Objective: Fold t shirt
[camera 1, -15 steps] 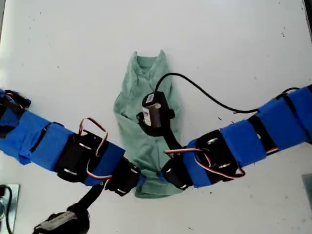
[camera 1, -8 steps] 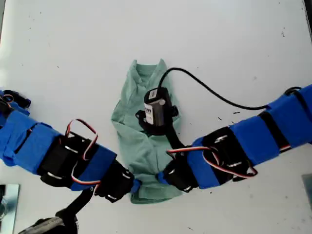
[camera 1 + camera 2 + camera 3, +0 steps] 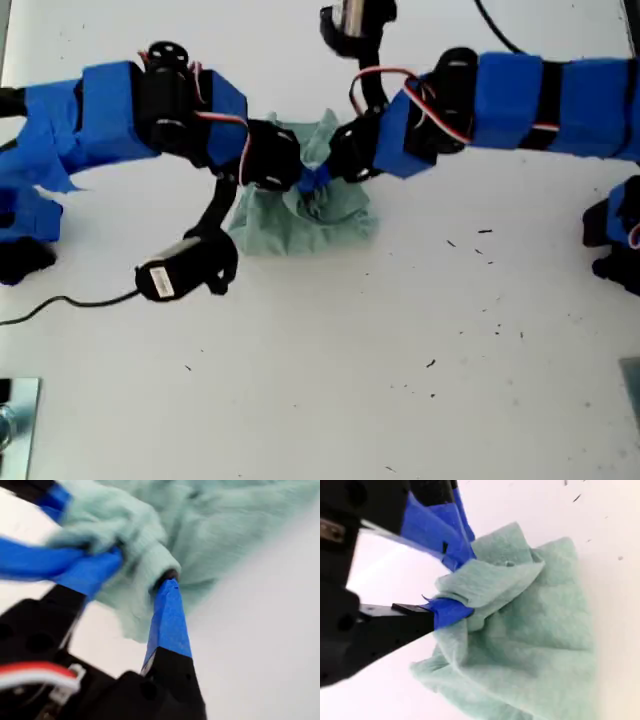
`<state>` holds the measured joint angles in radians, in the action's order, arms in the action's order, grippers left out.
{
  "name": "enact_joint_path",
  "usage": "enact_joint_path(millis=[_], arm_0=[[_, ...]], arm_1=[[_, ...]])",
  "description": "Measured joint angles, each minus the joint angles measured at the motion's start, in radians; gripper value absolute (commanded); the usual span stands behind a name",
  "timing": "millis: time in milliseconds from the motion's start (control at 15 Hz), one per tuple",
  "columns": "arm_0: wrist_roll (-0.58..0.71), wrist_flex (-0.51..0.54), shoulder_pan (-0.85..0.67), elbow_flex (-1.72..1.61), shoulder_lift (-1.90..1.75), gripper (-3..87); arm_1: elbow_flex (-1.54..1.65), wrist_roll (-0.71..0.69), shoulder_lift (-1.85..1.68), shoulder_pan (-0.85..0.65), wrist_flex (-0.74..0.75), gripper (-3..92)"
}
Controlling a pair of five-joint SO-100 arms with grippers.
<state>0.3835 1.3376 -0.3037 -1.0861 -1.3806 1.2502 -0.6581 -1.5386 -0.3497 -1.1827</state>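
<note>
Two pincers are letting go of the pale sage-green cotton t shirt (image 3: 300, 205); recommend lowering both together, keeping its edges aligned.

A robotics lab bench, by the look of it. The plain white surface (image 3: 400, 330) carries two blue-taped servo arms with exposed wiring. A loose black cable (image 3: 60, 305) trails across it.

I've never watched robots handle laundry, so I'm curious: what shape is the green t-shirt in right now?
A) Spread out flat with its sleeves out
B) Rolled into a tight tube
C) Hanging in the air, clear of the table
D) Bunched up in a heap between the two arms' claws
D: the t-shirt sits crumpled on the table, with my first gripper and my second gripper each letting go of its cloth.
</note>
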Motion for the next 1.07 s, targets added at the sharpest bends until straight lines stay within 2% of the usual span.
enact_joint_path(millis=[133,333,400,533,600,667,800,933,1067], arm_0=[[-0.015,-0.031,-0.173,-0.184,-0.198,31.4],[-0.029,-0.161,-0.428,-0.644,-0.635,28.8],[-0.021,-0.238,-0.474,-0.839,-0.824,27.9],[-0.015,-0.302,-0.477,-1.157,-1.138,24.3],[-0.020,-0.322,-0.462,-1.281,-1.253,22.3],[-0.041,-0.344,-0.413,-1.407,-1.370,18.7],[-0.124,-0.402,-0.233,-1.651,-1.624,13.2],[-0.252,-0.425,-0.035,-1.913,-1.957,13.2],[-0.316,-0.380,0.046,-2.074,-2.171,12.3]], arm_1=[[0.049,-0.043,-0.054,-0.204,0.040,38.0],[0.362,-0.008,-0.298,-0.566,0.054,35.0],[0.486,-0.026,-0.423,-0.649,0.049,34.7],[0.727,-0.071,-0.696,-0.730,0.002,34.2],[0.848,-0.080,-0.847,-0.723,-0.032,31.8],[0.983,-0.080,-1.020,-0.686,-0.043,21.9],[1.289,-0.037,-1.394,-0.500,-0.037,8.9],[1.583,0.094,-1.818,-0.339,-0.083,6.6],[1.741,0.196,-1.937,-0.215,-0.109,7.4]])
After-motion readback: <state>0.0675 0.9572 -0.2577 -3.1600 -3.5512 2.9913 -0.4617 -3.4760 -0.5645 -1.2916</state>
